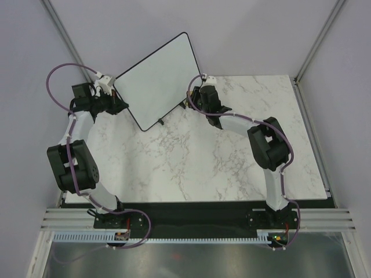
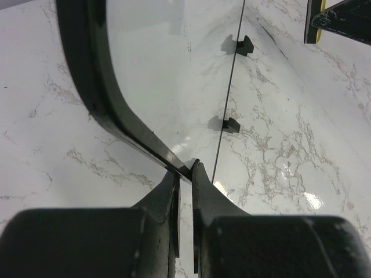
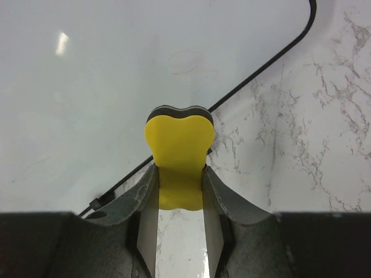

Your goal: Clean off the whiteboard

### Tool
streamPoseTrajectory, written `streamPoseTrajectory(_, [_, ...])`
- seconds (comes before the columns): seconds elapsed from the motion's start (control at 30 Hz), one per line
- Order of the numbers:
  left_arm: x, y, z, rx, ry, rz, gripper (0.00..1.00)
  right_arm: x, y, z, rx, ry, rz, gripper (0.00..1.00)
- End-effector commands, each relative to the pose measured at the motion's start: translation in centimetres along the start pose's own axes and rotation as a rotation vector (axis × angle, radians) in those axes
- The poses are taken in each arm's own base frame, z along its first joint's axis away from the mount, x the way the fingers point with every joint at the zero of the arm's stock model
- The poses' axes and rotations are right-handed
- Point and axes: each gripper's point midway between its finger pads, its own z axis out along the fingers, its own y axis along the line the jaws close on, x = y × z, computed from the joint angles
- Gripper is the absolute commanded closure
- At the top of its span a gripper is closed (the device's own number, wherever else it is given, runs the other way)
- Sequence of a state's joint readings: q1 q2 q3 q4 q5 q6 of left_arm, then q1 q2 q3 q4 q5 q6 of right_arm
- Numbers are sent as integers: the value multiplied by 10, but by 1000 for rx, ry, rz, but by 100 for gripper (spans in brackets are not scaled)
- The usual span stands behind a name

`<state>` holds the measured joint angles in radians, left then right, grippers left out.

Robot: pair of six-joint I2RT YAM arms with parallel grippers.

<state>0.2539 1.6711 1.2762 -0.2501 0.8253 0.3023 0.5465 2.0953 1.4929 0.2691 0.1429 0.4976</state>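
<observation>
- Marble-patterned table [image 1: 232,162] inside a pale grey enclosure with metal posts in the far corners; both arm bases sit at the near edge.
- whiteboard [image 1: 156,78] is at the far left of the table, raised on its two small black feet [image 2: 237,45] and turned at an angle to the table edges.
- left gripper [image 2: 185,174] is clamped on the board's black rim [image 2: 87,75] at the left edge. Judged purpose: to brace the board so it does not slide or tip under wiping pressure.
- right gripper [image 3: 179,176] is clamped on a yellow eraser [image 3: 178,136], which has a dark pad layer at its tip. The tip points at the board face close to the rim; whether it touches cannot be told.
- Holding the eraser by its narrow waist leaves the pad end free, which suits wiping.
- Writing: no brand or label can be read anywhere. The board face shows only glare and a very faint oval trace above the eraser, unreadable.
- Judgement: little is left to erase in the part seen.
</observation>
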Motion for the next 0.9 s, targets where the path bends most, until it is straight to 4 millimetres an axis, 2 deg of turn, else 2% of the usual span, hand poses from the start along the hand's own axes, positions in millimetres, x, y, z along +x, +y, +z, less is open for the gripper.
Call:
streamPoseTrajectory(0.0, [20, 27, -4, -87, 72, 98, 98, -12, -20, -10, 18, -10, 12, 100])
streamPoseTrajectory(0.07, [20, 28, -6, -89, 76, 95, 98, -8, -41, -15, 56, 6, 6, 100])
streamPoseTrajectory(0.1, [19, 29, -7, -88, 78, 91, 98, -13, -44, -20, 61, 0, 1, 100])
streamPoseTrajectory(0.13, [15, 28, -7, -86, 75, 96, 98, -9, -54, -23, 88, 14, -7, 100])
streamPoseTrajectory(0.2, [9, 26, -9, -82, 68, 96, 98, -14, -70, -29, 131, 19, -28, 100])
streamPoseTrajectory(0.3, [-4, 26, -12, -87, 49, 109, 98, -11, -101, -38, 235, 66, -73, 100])
streamPoseTrajectory(0.33, [-5, 26, -12, -84, 51, 108, 98, -3, -113, -42, 276, 107, -88, 100])
streamPoseTrajectory(0.37, [-9, 27, -12, -84, 48, 115, 98, -6, -128, -46, 323, 111, -104, 100])
streamPoseTrajectory(0.53, [-4, 29, -12, -88, 67, 107, 98, 5, -185, -74, 524, 238, -206, 100])
streamPoseTrajectory(0.67, [3, 33, -12, -105, 87, 101, 98, 1, -239, -104, 696, 326, -250, 100])
streamPoseTrajectory(0.73, [3, 36, -12, -109, 89, 103, 98, 2, -253, -114, 699, 366, -221, 100])
streamPoseTrajectory(0.77, [0, 38, -12, -115, 84, 104, 98, -2, -267, -120, 720, 371, -195, 100])
streamPoseTrajectory(0.87, [-2, 42, -11, -117, 84, 98, 98, 1, -283, -131, 731, 393, -167, 100])
